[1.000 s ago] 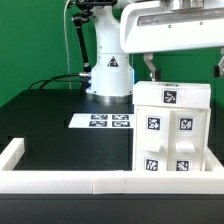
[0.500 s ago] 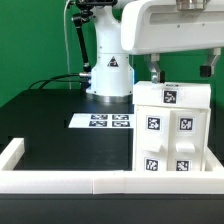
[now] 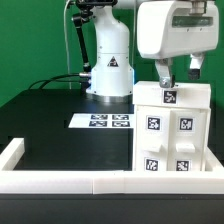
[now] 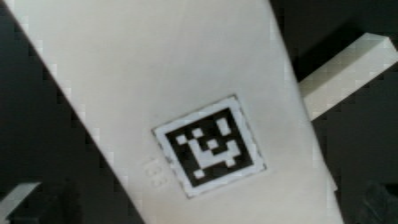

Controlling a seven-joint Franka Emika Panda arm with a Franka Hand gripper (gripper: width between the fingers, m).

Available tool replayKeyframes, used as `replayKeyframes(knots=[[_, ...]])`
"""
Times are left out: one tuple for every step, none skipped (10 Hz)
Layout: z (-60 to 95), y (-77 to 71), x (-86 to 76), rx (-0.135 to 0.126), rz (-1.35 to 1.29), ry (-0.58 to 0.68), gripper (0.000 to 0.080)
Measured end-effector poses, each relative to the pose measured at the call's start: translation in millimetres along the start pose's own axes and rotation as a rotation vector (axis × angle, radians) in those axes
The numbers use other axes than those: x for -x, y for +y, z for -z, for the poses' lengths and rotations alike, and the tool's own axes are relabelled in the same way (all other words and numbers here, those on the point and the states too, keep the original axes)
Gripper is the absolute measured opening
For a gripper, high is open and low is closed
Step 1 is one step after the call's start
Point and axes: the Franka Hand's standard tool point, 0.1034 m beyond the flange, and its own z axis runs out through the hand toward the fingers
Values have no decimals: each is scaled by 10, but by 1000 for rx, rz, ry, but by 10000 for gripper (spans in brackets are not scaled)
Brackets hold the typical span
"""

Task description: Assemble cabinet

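Observation:
The cabinet (image 3: 172, 130) is a large white box with several black-and-white tags, standing at the exterior view's right against the front wall. My gripper (image 3: 179, 72) hangs just above its top face, with one finger (image 3: 165, 73) over the top's left part and the other near the right edge. The jaws stand apart with nothing between them. In the wrist view a white cabinet panel (image 4: 160, 80) with one tag (image 4: 217, 146) fills the picture; my fingertips do not show clearly there.
The marker board (image 3: 101, 121) lies flat on the black table left of the cabinet. The arm's white base (image 3: 108, 75) stands behind it, with cables (image 3: 50, 82) to its left. A white wall (image 3: 60, 180) borders the table's front and left.
The hand has turned about its vertical axis, so it now looks narrower. Its fingers have come down closer to the cabinet's top. The cabinet has not moved.

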Motion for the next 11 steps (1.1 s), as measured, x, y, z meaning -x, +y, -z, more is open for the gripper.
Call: replayKeyframes(knots=[[-24, 0, 24, 1, 77, -9, 797], [-57, 1, 42, 2, 146, -20, 797], [-100, -3, 58, 3, 195, -33, 797], [-138, 1, 60, 11, 213, -43, 797], [-147, -2, 60, 12, 218, -46, 797], [-145, 5, 66, 12, 214, -46, 797], [-146, 9, 71, 12, 213, -46, 681], [-146, 10, 72, 12, 213, -46, 681], [-146, 10, 72, 13, 202, -46, 557], [-146, 10, 73, 13, 172, -46, 560], [-146, 9, 71, 13, 151, -45, 560]])
